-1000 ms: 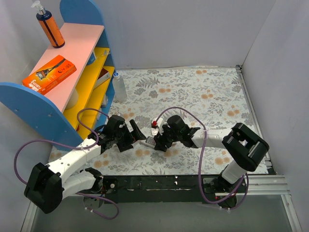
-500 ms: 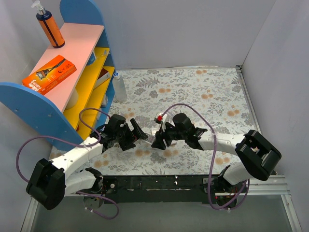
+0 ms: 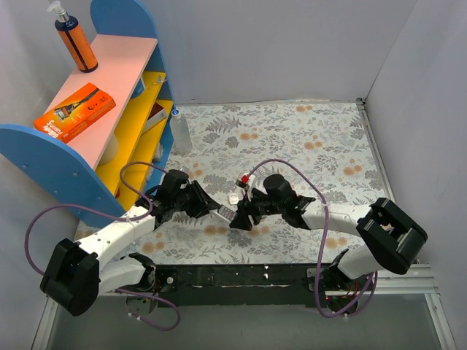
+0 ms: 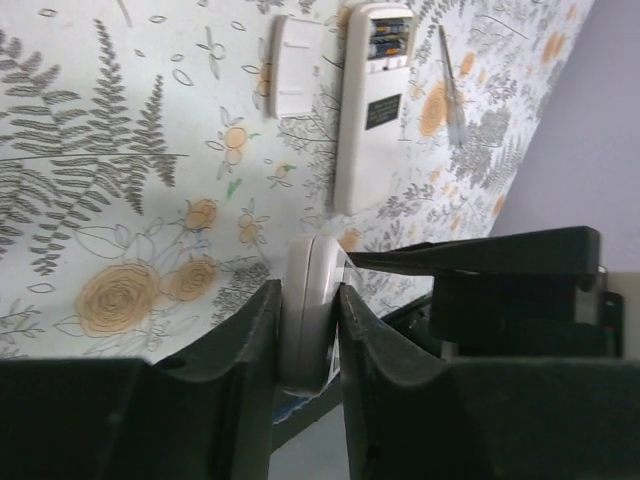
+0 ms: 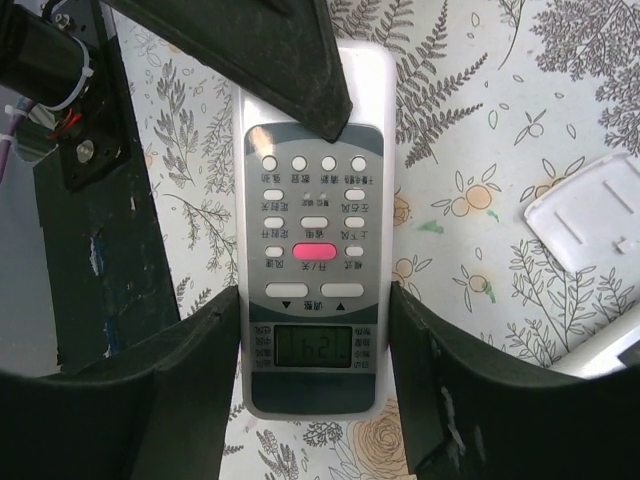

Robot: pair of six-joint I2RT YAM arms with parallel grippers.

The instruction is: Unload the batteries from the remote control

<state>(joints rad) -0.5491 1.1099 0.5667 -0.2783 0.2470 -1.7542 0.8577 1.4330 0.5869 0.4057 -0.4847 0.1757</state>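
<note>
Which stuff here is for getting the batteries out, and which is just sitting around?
For the job: held remote, left gripper, right gripper, second remote with batteries inside, loose white cover.
Just lying about: orange bottle, orange box, clear bottle, shelf.

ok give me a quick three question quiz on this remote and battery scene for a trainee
1. True or false: the left gripper and the right gripper both clamp the same remote.
2. Where is the loose white cover? A) on top of the held remote B) flat on the table beside the second remote C) in the right gripper
3. Fill in: the batteries show in the open bay of the remote that is ___.
Key: 1 true; 2 B; 3 lying on the table.
</note>
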